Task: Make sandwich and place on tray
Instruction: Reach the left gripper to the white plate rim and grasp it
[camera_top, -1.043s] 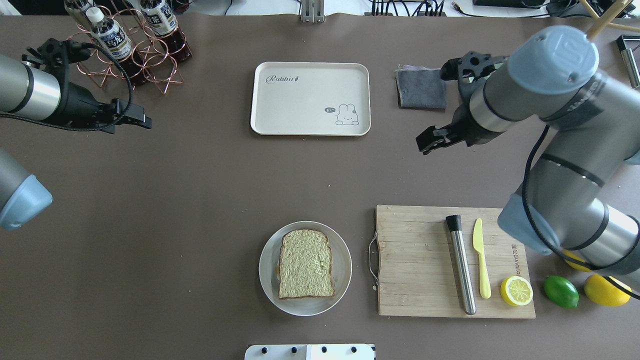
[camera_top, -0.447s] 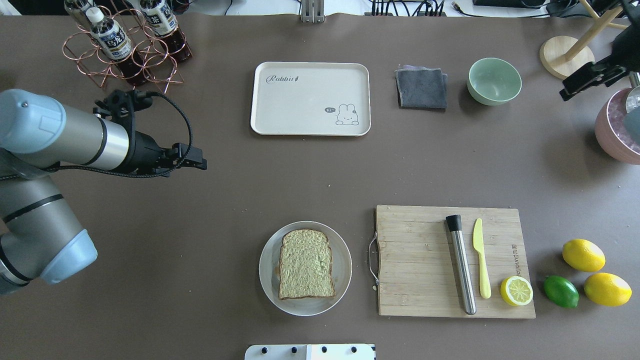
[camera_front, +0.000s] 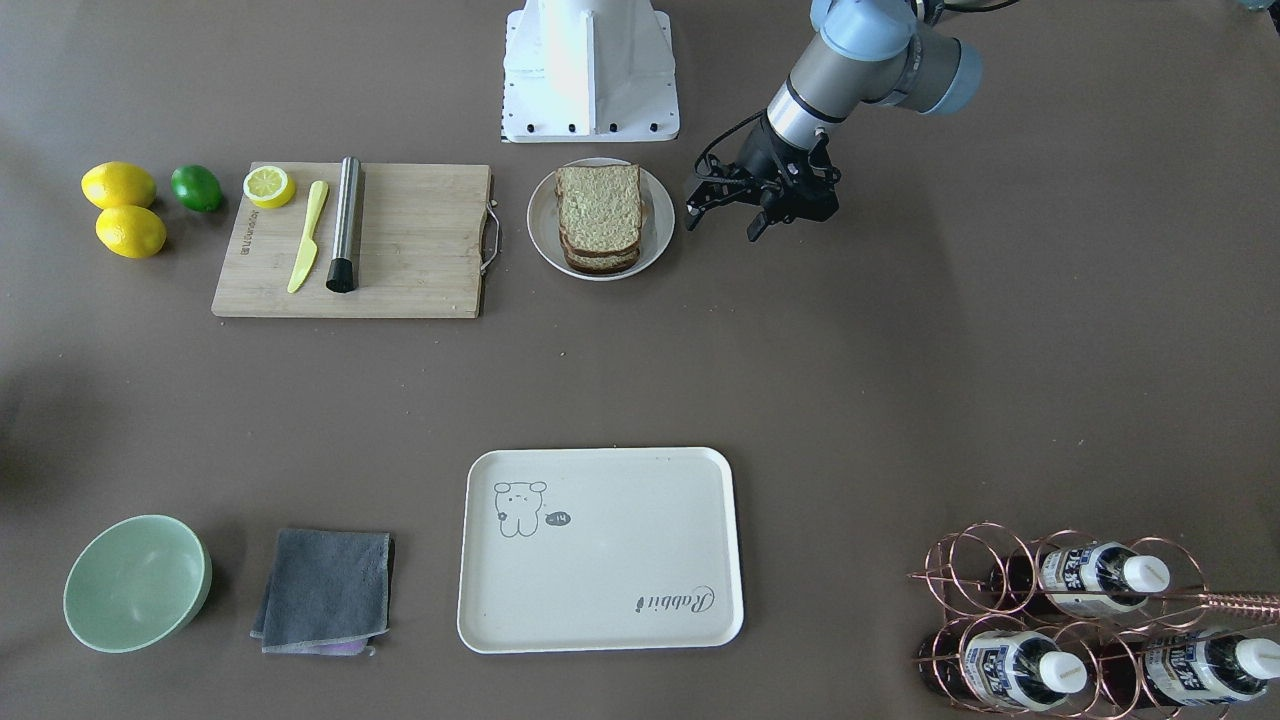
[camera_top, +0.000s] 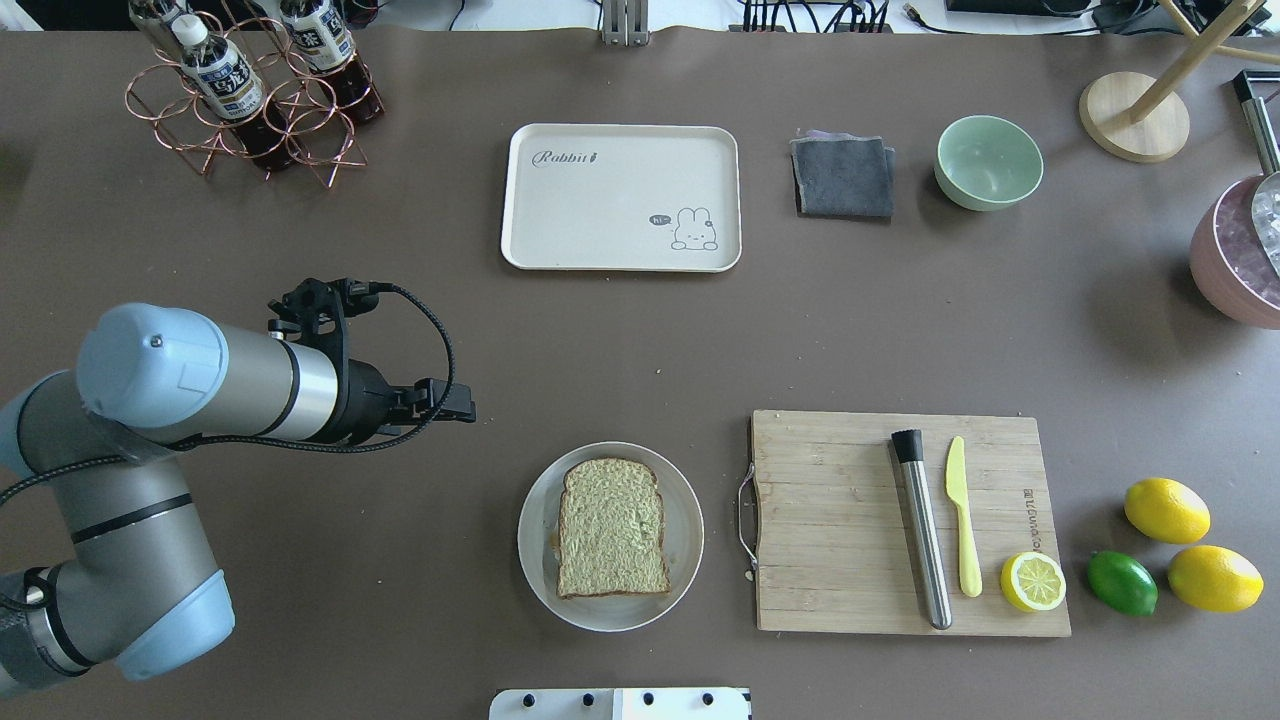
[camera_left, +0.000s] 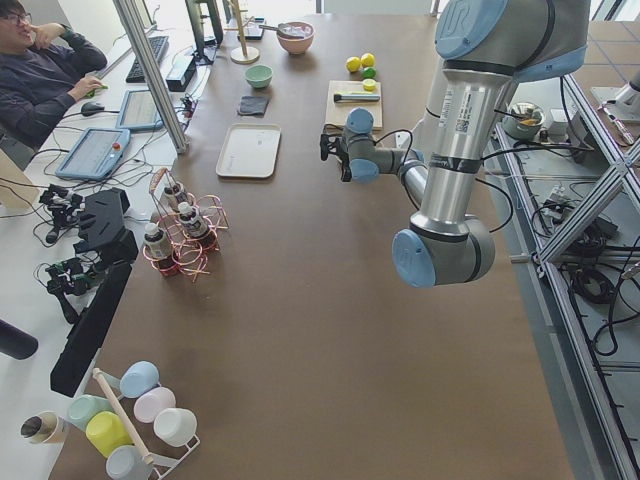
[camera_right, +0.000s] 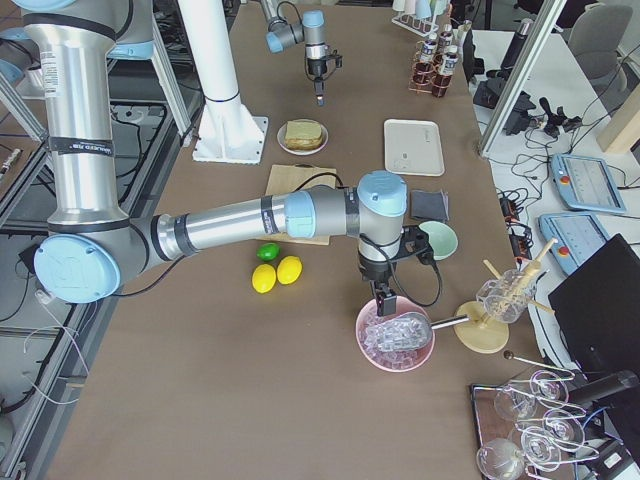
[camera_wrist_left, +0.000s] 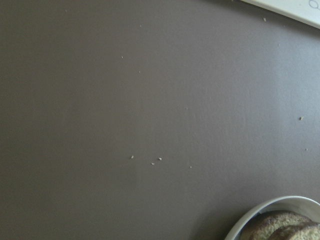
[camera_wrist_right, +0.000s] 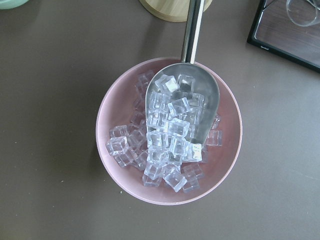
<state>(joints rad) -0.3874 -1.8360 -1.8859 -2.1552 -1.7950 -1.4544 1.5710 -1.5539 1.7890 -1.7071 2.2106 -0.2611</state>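
The sandwich, brown-crusted speckled bread slices stacked, lies on a round white plate at the front middle. The egg is almost hidden between the slices. It also shows in the front-facing view. The cream tray sits empty at the back middle. My left gripper hovers open just left of and behind the plate, apart from it. Its wrist view shows the plate rim. My right gripper hangs over a pink bowl of ice; I cannot tell if it is open.
A wooden cutting board right of the plate holds a steel muddler, a yellow knife and a half lemon. Lemons and a lime lie beside it. A grey cloth, green bowl and bottle rack line the back.
My left arm has swung from the back left toward the plate. My right arm has swung away to the right, out of the overhead view.
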